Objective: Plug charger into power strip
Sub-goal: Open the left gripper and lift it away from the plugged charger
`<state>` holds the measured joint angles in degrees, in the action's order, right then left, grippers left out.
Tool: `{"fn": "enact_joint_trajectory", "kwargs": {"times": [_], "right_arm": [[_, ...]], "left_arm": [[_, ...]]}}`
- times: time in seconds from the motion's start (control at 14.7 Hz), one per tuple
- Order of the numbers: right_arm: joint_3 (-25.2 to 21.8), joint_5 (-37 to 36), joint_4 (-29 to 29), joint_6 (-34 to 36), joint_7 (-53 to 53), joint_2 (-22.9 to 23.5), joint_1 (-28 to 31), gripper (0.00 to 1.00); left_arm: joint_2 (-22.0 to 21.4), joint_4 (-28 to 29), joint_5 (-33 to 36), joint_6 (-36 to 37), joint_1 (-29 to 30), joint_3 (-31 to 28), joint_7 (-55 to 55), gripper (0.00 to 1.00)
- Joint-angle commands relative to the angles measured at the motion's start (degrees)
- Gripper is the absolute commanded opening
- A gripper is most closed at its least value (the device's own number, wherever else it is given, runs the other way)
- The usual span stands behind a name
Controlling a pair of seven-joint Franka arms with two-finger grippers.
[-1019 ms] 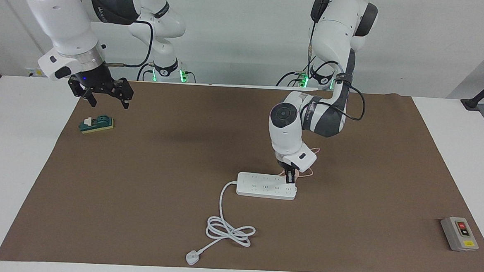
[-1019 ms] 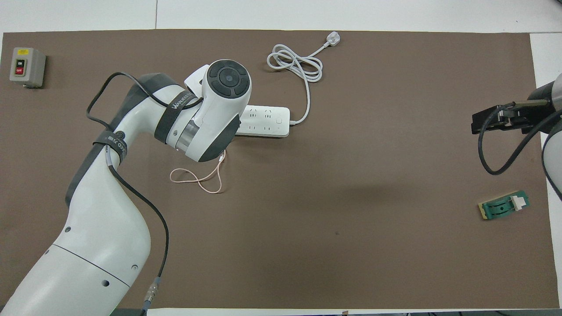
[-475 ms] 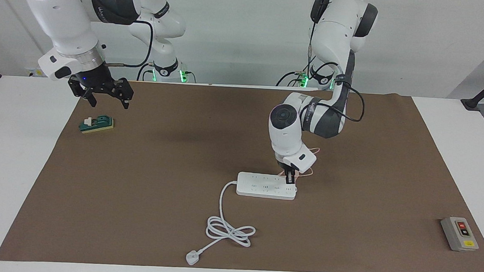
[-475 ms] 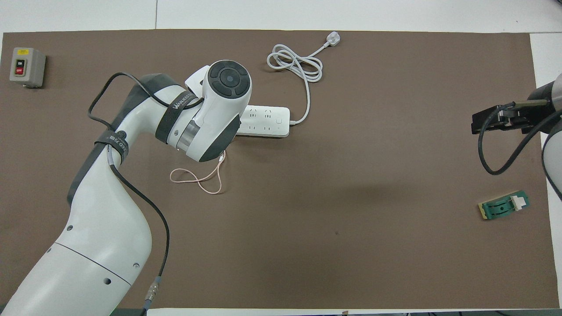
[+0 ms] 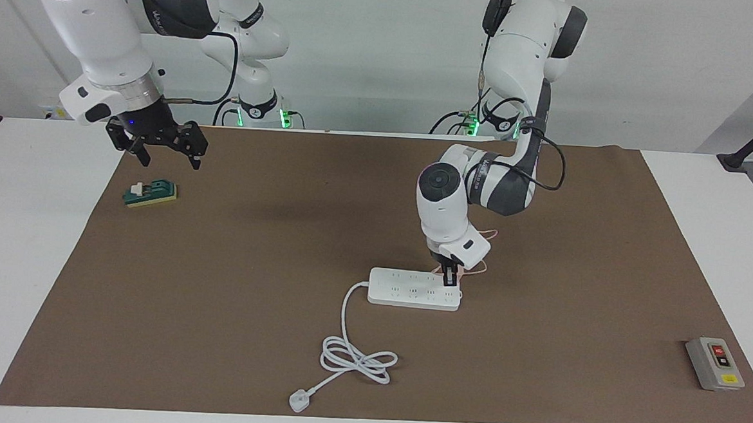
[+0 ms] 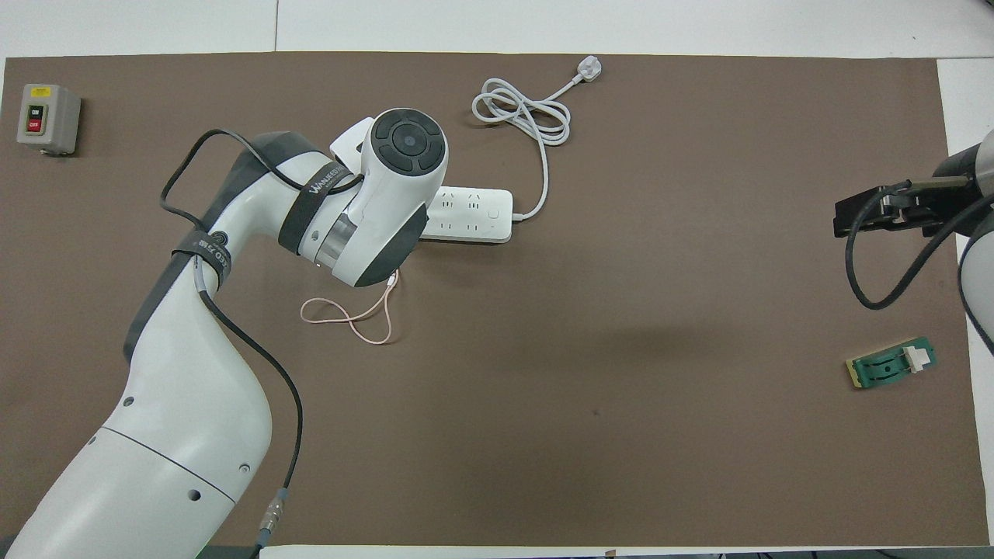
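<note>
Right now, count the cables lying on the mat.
2: the power strip's thick white cord coiled farther from the robots, and the charger's thin pink cable looped nearer them, partly hidden.

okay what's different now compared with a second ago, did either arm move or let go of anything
Very little. The left arm's wrist and elbow have shifted slightly, while the left gripper stays shut, down at the power strip at the end toward the left arm; the charger itself is hidden there. Nothing was let go. The right gripper still waits open above the small green block. The pink cable, power strip and grey button box have not moved.
</note>
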<state>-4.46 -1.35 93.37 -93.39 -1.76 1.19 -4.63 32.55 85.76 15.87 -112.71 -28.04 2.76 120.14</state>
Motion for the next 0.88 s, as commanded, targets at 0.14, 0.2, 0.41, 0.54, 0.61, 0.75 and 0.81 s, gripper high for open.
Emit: {"fn": "enact_joint_trajectory", "kwargs": {"times": [0.14,0.2,0.41,0.54,0.61,0.75,0.81], "right_arm": [[0.51,1.0,0.32,0.58,0.62,-0.75,0.77,1.0],[0.51,1.0,0.32,0.58,0.62,-0.67,0.77,1.0],[0.51,1.0,0.32,0.58,0.62,-0.66,0.77,1.0],[0.51,0.91,0.32,0.58,0.62,-0.66,0.77,1.0],[0.51,0.99,0.32,0.58,0.62,-0.66,0.77,1.0],[0.51,1.0,0.32,0.58,0.62,-0.67,0.77,1.0],[0.51,1.0,0.32,0.58,0.62,-0.66,0.77,1.0]], "left_arm": [[2.08,-2.26,-0.85,-0.32,-0.52,-0.3,0.62,0.0],[2.08,-2.26,-0.85,-0.32,-0.52,-0.3,0.54,0.0],[2.08,-2.26,-0.85,-0.32,-0.52,-0.3,0.36,0.0],[2.61,-2.35,-0.85,-0.4,-0.52,-0.3,0.27,0.0],[2.7,-2.35,-0.85,-0.4,-0.52,-0.3,0.1,0.0],[3.31,-3.05,-0.76,-0.49,-0.52,-0.3,0.01,0.0],[4.45,-3.58,-0.76,-0.49,-0.52,-0.3,0.09,0.0]]}}
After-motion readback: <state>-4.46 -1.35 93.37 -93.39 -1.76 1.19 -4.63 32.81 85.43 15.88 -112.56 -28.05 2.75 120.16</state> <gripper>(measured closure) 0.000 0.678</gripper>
